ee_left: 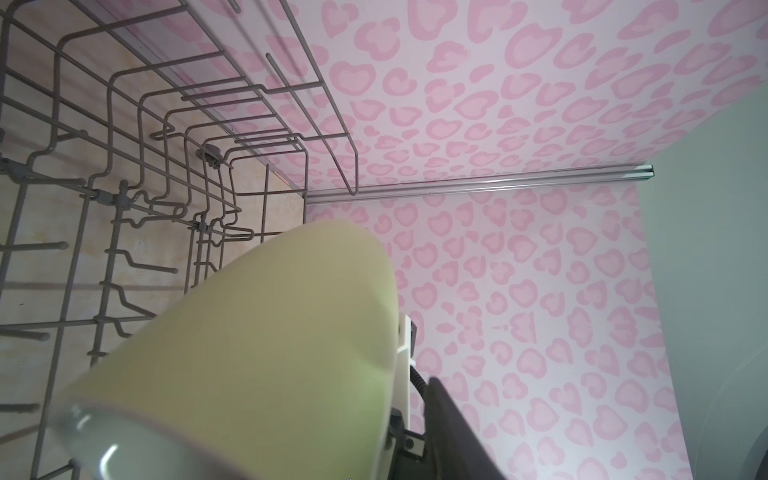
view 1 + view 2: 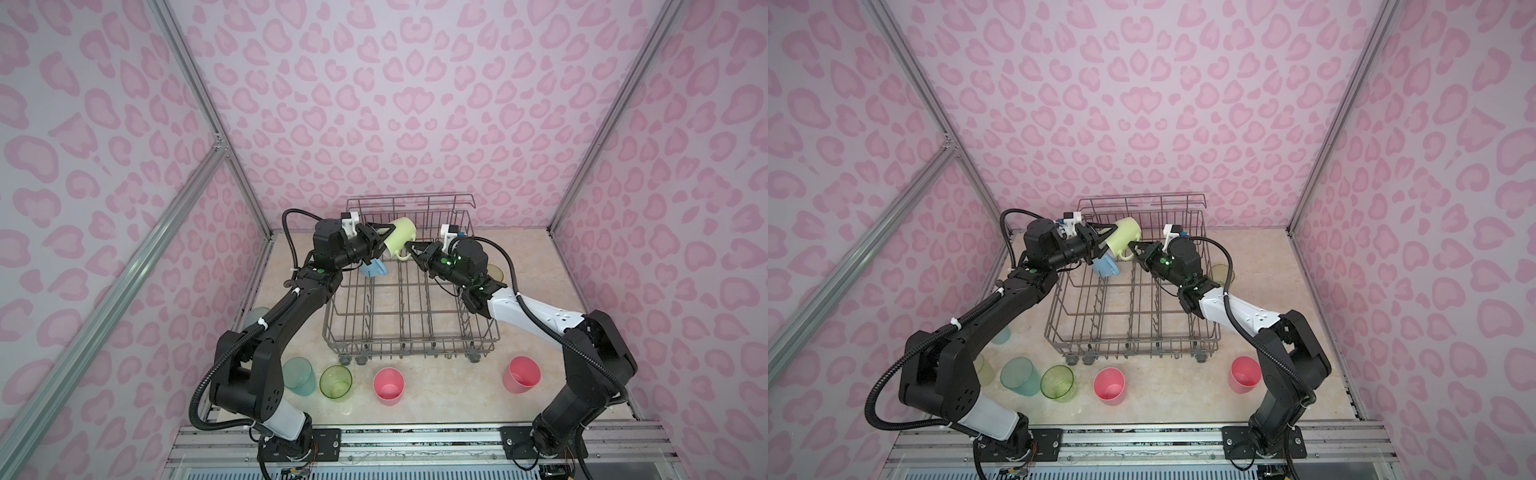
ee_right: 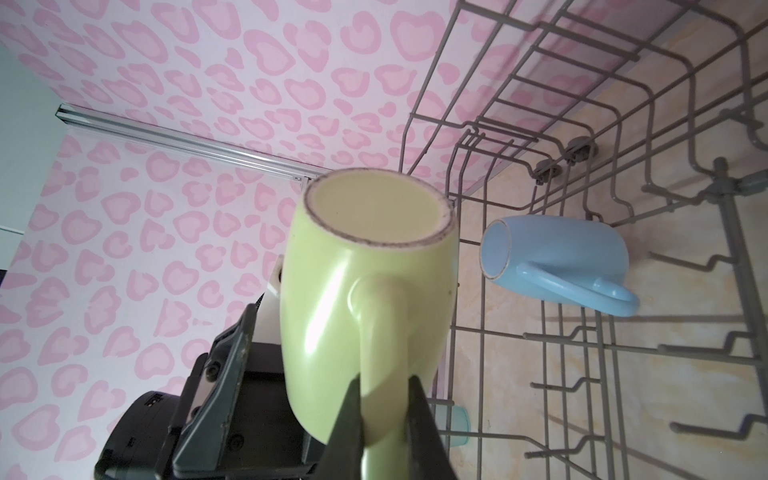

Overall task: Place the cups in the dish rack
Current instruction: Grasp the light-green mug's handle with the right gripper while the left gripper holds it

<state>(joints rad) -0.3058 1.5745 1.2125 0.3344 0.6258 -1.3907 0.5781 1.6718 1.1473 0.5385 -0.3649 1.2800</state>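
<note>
Pink-hearted walls [image 2: 415, 83] back a glossy pale-yellow mug [image 3: 324, 299], handle [image 3: 382, 332] pinched by right claw [image 3: 384, 386], left claw [image 2: 385, 241] gaping.

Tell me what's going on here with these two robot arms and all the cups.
Both arms meet over the dish rack at a yellow mug. The right gripper has its jaws shut on the mug's handle. The left gripper sits at the mug's mouth with its jaws looking spread, so this looks like a handover. A blue mug stands upside down inside the rack. A pink cup, a second pink cup, a green cup and a teal cup stand on the table, not yet loaded.
</note>
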